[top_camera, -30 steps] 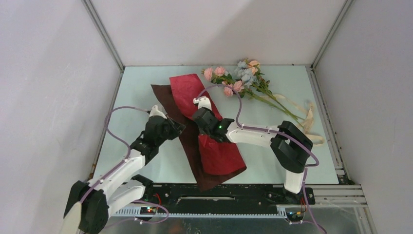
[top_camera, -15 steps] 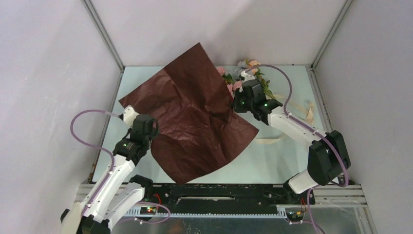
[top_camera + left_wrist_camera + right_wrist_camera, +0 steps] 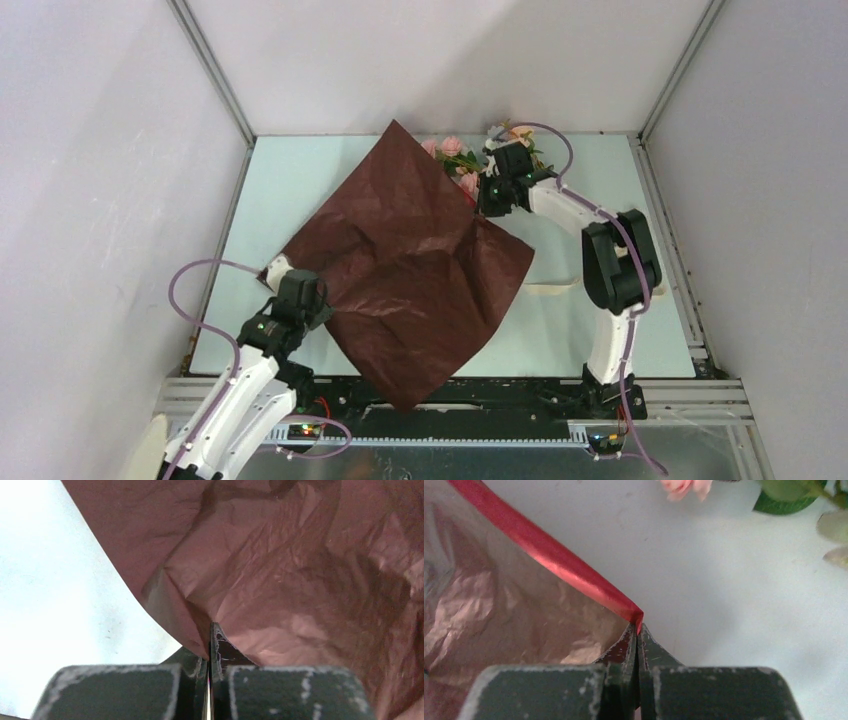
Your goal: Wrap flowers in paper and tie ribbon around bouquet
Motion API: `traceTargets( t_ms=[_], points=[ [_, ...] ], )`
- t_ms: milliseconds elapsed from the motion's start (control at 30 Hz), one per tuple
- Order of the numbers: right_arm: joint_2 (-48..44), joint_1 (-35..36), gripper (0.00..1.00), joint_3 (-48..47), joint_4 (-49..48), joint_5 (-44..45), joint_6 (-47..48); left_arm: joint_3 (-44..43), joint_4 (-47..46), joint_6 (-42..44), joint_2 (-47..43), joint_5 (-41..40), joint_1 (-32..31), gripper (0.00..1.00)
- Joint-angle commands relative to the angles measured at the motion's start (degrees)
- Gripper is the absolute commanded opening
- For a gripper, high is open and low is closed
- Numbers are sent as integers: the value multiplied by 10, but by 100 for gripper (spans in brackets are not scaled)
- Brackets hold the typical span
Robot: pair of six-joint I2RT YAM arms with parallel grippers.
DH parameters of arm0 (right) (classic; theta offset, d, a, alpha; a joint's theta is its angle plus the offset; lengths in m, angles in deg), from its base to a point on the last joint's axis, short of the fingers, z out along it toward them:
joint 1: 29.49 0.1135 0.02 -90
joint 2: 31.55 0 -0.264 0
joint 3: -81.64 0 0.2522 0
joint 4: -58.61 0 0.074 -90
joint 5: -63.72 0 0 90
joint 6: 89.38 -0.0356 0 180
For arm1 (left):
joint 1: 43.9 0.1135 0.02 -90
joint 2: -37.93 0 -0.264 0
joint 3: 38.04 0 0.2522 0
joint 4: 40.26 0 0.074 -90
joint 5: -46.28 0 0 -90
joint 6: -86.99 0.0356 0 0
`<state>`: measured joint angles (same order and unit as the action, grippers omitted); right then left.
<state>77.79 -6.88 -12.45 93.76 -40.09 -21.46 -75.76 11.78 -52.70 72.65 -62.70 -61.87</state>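
The paper (image 3: 410, 265), creased and maroon side up, spreads across the middle of the table (image 3: 290, 180), perhaps lifted slightly. Its near corner passes the near edge. The left gripper (image 3: 210, 630) pinches its near-left edge, and the right gripper (image 3: 638, 625) pinches its far-right edge beside the flowers (image 3: 452, 147).

Top view: high above, on the near side of the paper (image 3: 400, 260), looking down over the whole tabletop (image 3: 290, 170).
Left wrist view: close at the paper's near-left edge, facing along its jaws across the brown face.
Right wrist view: close at the paper's far-right edge, facing the tabletop beyond.
Shared: the paper, in all three.
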Motion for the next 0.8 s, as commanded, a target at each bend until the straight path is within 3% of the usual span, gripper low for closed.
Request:
traceTargets(
  t_ms=[0, 167, 367, 600, 633, 667, 700, 733, 767],
  points=[
    [69, -16, 0, -99, 62, 29, 48, 38, -15, -12, -28, 66, 2, 3],
    [136, -14, 4, -185, 128, 84, 82, 59, -4, -30, -41, 76, 2, 4],
    [117, -20, 16, -161, 143, 121, 74, 72, 0, -34, -67, 93, 1, 5],
    [32, -33, 43, -111, 158, 170, 74, 81, -5, -37, -97, 127, -2, 19],
    [18, -35, 51, -111, 162, 184, 74, 81, 1, -39, -105, 124, -4, 23],
    [1, -35, 57, -108, 166, 189, 76, 79, 4, -44, -110, 116, -4, 34],
    [-9, -36, 78, -107, 168, 198, 80, 77, 12, -47, -122, 110, -6, 41],
    [-29, -37, 87, -104, 170, 202, 83, 69, 16, -54, -129, 97, -6, 49],
    [-41, -39, 96, -101, 170, 209, 89, 63, 26, -56, -144, 89, -6, 52]
  ],
)
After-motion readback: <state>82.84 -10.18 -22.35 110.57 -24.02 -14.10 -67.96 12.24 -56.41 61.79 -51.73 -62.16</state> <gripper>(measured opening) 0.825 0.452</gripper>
